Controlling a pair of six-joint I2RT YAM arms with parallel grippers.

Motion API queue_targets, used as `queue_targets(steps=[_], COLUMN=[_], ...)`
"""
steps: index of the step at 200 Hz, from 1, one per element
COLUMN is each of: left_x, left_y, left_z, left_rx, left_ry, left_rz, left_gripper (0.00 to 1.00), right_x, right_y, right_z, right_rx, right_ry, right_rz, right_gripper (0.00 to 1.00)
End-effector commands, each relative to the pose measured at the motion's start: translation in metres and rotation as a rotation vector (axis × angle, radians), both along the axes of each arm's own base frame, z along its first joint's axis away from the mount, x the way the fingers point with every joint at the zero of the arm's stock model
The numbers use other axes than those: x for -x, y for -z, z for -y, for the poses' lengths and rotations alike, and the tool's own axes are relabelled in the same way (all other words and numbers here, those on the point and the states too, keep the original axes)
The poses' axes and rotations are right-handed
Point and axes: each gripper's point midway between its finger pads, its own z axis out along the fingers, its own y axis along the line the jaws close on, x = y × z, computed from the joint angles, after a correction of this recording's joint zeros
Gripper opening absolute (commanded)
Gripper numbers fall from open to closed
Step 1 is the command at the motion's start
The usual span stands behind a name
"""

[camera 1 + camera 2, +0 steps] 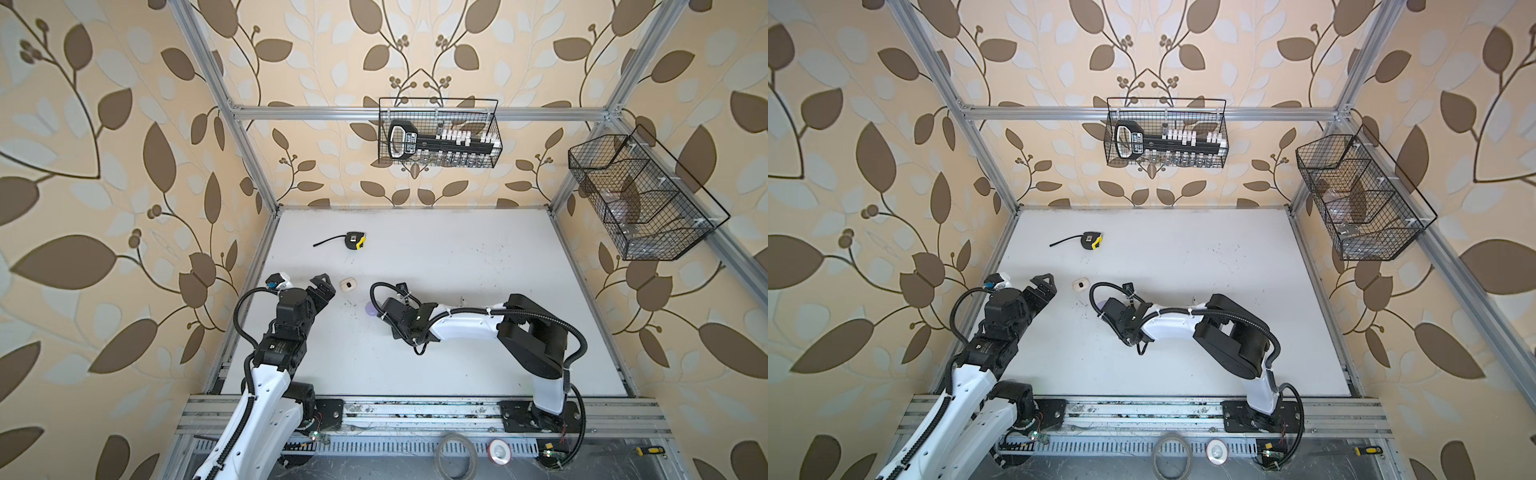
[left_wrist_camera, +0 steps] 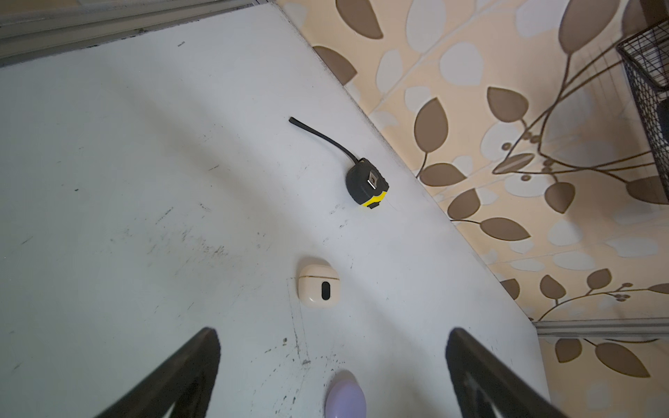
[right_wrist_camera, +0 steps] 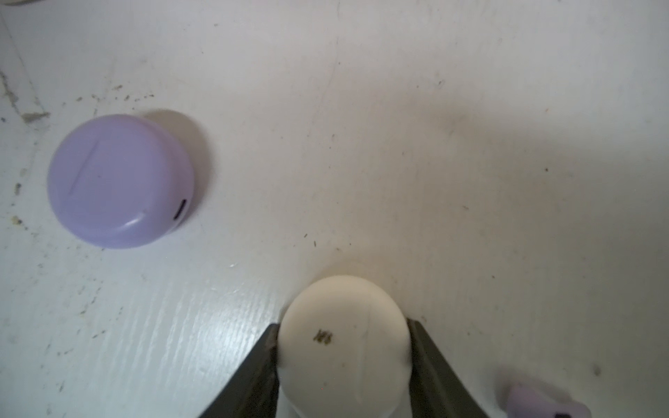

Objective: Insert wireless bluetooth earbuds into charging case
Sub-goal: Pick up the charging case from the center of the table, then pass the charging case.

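Observation:
My right gripper (image 3: 343, 323) is shut on a closed white charging case (image 3: 344, 347), one finger against each of its sides, low over the table. A closed lilac case (image 3: 119, 181) lies apart from it, and shows in both top views (image 1: 369, 308) (image 1: 1099, 304) beside the right wrist. A blurred lilac earbud (image 3: 543, 403) lies next to the right finger. A closed cream case (image 2: 318, 287) (image 1: 348, 285) rests just ahead of my left gripper (image 2: 333, 331) (image 1: 326, 284), which stands open and empty. A tiny white earbud (image 1: 462, 300) lies behind the right forearm.
A black and yellow tape measure (image 1: 356, 240) (image 2: 367, 184) lies at the table's back left. A wire basket (image 1: 440, 133) hangs on the back wall and another wire basket (image 1: 640, 195) on the right wall. A tape roll (image 1: 455, 453) lies below the front rail.

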Motion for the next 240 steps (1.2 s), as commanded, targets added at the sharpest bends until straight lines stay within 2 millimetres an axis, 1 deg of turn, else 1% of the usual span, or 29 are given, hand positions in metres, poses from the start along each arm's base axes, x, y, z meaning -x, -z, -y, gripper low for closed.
queue_targets(steps=[1, 14, 20, 21, 26, 37, 46, 60, 71, 80, 83, 85, 93, 98, 104, 115, 122, 126, 132, 135, 147, 159, 177, 189, 200, 211, 221, 240], left_x=[-0.009, -0.01, -0.01, -0.01, -0.011, -0.013, -0.014, -0.015, -0.015, -0.012, -0.009, -0.008, -0.002, 0.002, 0.007, 0.019, 0.028, 0.034, 0.042, 0.045, 0.051, 0.053, 0.061, 0.07, 0.085, 0.097, 0.104, 0.102], left_y=[-0.032, -0.04, -0.045, -0.045, -0.048, -0.054, -0.061, -0.074, -0.087, -0.102, -0.108, -0.111, -0.12, -0.126, -0.131, -0.142, -0.148, -0.152, -0.157, -0.159, -0.163, -0.165, -0.17, -0.168, -0.165, -0.163, -0.16, -0.15], left_z=[0.006, 0.011, 0.015, 0.016, 0.02, 0.033, 0.047, 0.072, 0.093, 0.112, 0.118, 0.122, 0.131, 0.135, 0.138, 0.142, 0.144, 0.145, 0.147, 0.147, 0.147, 0.151, 0.169, 0.187, 0.206, 0.22, 0.227, 0.23], left_rx=[0.019, 0.041, 0.057, 0.059, 0.077, 0.142, 0.198, 0.259, 0.295, 0.321, 0.328, 0.332, 0.341, 0.341, 0.341, 0.313, 0.286, 0.268, 0.24, 0.228, 0.177, 0.159, 0.173, 0.144, 0.08, 0.017, -0.03, -0.079], left_ry=[0.035, 0.056, 0.075, 0.078, 0.096, 0.148, 0.212, 0.345, 0.474, 0.608, 0.653, 0.679, 0.76, 0.794, 0.828, 0.886, 0.924, 0.945, 0.972, 0.974, 0.963, 0.975, 1.08, 1.167, 1.277, 1.356, 1.387, 1.389], left_rz=[0.077, 0.088, 0.088, 0.085, 0.075, 0.048, 0.022, -0.006, 0.011, 0.058, 0.076, 0.084, 0.119, 0.147, 0.187, 0.259, 0.287, 0.302, 0.322, 0.33, 0.362, 0.38, 0.417, 0.415, 0.411, 0.409, 0.405, 0.381], left_gripper=[0.99, 0.99, 0.99, 0.99, 0.99, 0.99, 0.99, 0.99, 0.97, 0.93, 0.92, 0.92, 0.88, 0.86, 0.87, 0.88, 0.87, 0.87, 0.84, 0.82, 0.83, 0.82, 0.81, 0.8, 0.79, 0.78, 0.77, 0.71], right_x=[-0.003, -0.008, -0.008, -0.008, -0.007, -0.007, -0.009, -0.011, -0.007, 0.002, 0.006, 0.008, 0.018, 0.025, 0.033, 0.046, 0.051, 0.054, 0.058, 0.059, 0.067, 0.074, 0.081, 0.083, 0.082, 0.081, 0.08, 0.08], right_y=[-0.016, -0.044, -0.057, -0.057, -0.072, -0.099, -0.121, -0.149, -0.163, -0.174, -0.173, -0.177, -0.182, -0.183, -0.186, -0.186, -0.186, -0.186, -0.186, -0.187, -0.188, -0.194, -0.205, -0.21, -0.214, -0.215, -0.216, -0.221], right_z=[0.014, 0.016, 0.013, 0.014, 0.008, 0.001, 0.001, 0.009, 0.014, 0.01, 0.009, 0.008, 0.008, 0.008, 0.01, 0.017, 0.024, 0.029, 0.038, 0.042, 0.053, 0.061, 0.069, 0.072, 0.074, 0.076, 0.078, 0.081], right_rx=[0.037, -0.012, -0.045, -0.042, -0.075, -0.079, -0.069, -0.063, -0.095, -0.133, -0.132, -0.14, -0.143, -0.138, -0.132, -0.115, -0.101, -0.098, -0.091, -0.09, -0.102, -0.125, -0.15, -0.135, -0.119, -0.104, -0.088, -0.059], right_ry=[-0.036, -0.045, -0.076, -0.083, -0.123, -0.22, -0.259, -0.272, -0.314, -0.397, -0.43, -0.447, -0.516, -0.56, -0.607, -0.68, -0.703, -0.708, -0.708, -0.708, -0.736, -0.758, -0.781, -0.79, -0.783, -0.78, -0.773, -0.763], right_rz=[0.094, 0.192, 0.242, 0.245, 0.292, 0.381, 0.449, 0.551, 0.625, 0.671, 0.679, 0.693, 0.733, 0.758, 0.793, 0.842, 0.871, 0.888, 0.913, 0.922, 0.942, 0.955, 0.992, 1.009, 1.028, 1.053, 1.08, 1.11], right_gripper=[0.4, 0.35, 0.34, 0.34, 0.34, 0.35, 0.34, 0.3, 0.3, 0.29, 0.27, 0.25, 0.19, 0.18, 0.17, 0.18, 0.18, 0.2, 0.26, 0.26, 0.26, 0.26, 0.27, 0.27, 0.25, 0.24, 0.25, 0.25])
